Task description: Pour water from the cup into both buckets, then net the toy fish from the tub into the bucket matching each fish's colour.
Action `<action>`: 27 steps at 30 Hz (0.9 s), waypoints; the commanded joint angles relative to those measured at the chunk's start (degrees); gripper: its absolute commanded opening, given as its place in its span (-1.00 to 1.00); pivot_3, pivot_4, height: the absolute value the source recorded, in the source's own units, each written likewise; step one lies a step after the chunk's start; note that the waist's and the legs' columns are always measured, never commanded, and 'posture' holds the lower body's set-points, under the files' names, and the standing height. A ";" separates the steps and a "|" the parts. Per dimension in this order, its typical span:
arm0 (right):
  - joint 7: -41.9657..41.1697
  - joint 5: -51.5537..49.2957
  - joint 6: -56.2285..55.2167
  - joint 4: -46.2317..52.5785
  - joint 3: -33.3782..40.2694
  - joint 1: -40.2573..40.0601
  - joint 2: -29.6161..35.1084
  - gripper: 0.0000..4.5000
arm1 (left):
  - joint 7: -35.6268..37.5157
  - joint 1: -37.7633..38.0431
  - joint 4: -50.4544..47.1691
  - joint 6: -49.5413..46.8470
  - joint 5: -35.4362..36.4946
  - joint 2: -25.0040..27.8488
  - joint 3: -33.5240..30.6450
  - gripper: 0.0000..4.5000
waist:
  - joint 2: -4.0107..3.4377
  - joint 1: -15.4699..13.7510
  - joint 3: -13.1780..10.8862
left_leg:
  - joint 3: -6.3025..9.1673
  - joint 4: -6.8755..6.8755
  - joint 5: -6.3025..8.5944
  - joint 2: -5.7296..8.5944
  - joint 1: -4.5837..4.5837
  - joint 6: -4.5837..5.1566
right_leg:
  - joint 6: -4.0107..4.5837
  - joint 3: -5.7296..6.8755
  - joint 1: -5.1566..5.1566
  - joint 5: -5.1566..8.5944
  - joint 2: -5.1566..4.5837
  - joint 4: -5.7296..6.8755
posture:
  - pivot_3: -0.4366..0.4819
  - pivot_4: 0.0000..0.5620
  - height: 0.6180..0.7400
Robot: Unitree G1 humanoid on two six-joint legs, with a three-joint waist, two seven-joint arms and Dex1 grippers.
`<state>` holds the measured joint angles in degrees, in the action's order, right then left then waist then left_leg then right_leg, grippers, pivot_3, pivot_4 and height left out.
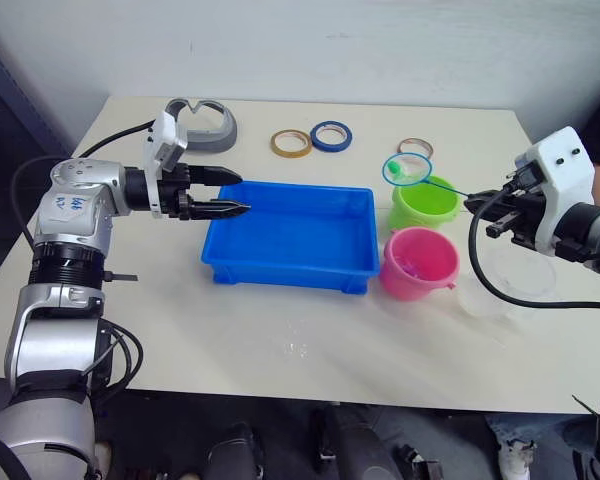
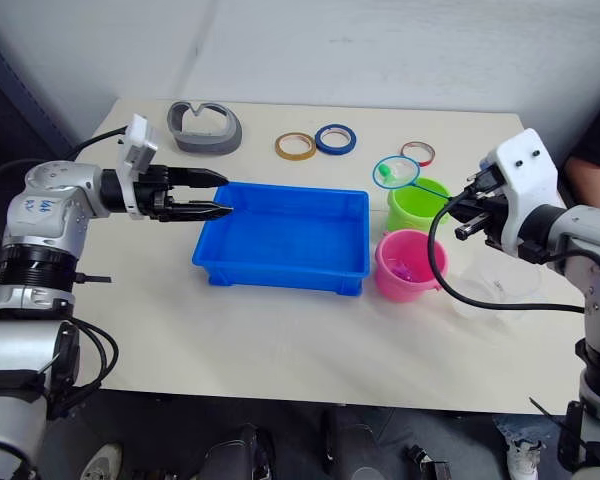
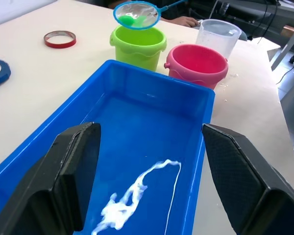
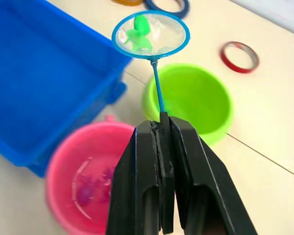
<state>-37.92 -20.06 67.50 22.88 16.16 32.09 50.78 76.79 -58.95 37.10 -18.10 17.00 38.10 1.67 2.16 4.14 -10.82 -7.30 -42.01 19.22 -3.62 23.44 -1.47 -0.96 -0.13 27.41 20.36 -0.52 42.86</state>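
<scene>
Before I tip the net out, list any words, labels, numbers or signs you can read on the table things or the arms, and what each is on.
No text can be read.
Left arm's grey upper link: blue handwritten marks, too small to read.
Cup: faint marks on the wall, not legible.
Tub, green bucket, pink bucket, net: no print visible.

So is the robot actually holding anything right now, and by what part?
Yes. The right gripper pinches the net by the end of its thin handle; a green fish lies in the hoop. The left gripper is open and holds nothing.
</scene>
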 commanded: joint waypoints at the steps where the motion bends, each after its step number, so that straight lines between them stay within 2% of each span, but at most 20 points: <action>1: 1.23 2.45 -5.25 -2.07 -0.20 -0.95 2.51 -1.00 | 0.82 -2.09 0.60 1.33 -0.75 0.03 -0.34 0.60 | 0.00 0.09 0.00 | -0.01 0.01 0.00 0.00 0.00 0.00 | 0.00 -0.01 0.01 0.00 0.01 0.00 | -0.05 -0.47 0.22; 8: 3.40 14.00 -21.69 -7.68 -9.32 -7.39 9.28 -1.00 | 1.12 -1.89 0.35 1.11 -1.35 0.11 -0.84 0.60 | -0.01 0.06 -0.01 | -0.06 0.04 0.00 0.00 -0.02 -0.01 | -0.01 -0.06 0.01 0.00 0.01 0.00 | -0.05 -0.47 0.22; 20: 4.29 31.48 -41.55 -8.01 -16.79 -9.68 16.95 -1.00 | 1.14 -1.26 -0.47 0.55 -1.43 1.10 -1.14 0.60 | -0.05 0.31 -0.03 | -0.15 0.03 -0.02 -0.02 -0.10 -0.04 | -0.01 -0.13 0.01 0.00 0.03 0.06 | -0.05 -0.47 0.22; 27: 3.74 39.50 -49.11 -6.44 -17.74 -12.59 19.04 -1.00 | 1.03 -1.68 0.17 0.99 -1.57 0.67 -1.05 0.60 | -0.05 0.23 -0.03 | -0.18 0.01 -0.02 -0.02 -0.10 -0.04 | -0.02 -0.15 0.02 0.01 0.02 0.09 | -0.05 -0.47 0.22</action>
<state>-34.38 16.64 20.53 15.01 -2.33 19.30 68.11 77.59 -59.50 38.60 -17.62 15.40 38.30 1.54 2.10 4.37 -10.85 -7.48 -42.01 19.20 -3.64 23.33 -1.51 -0.98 -0.28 27.44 20.36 -0.50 42.95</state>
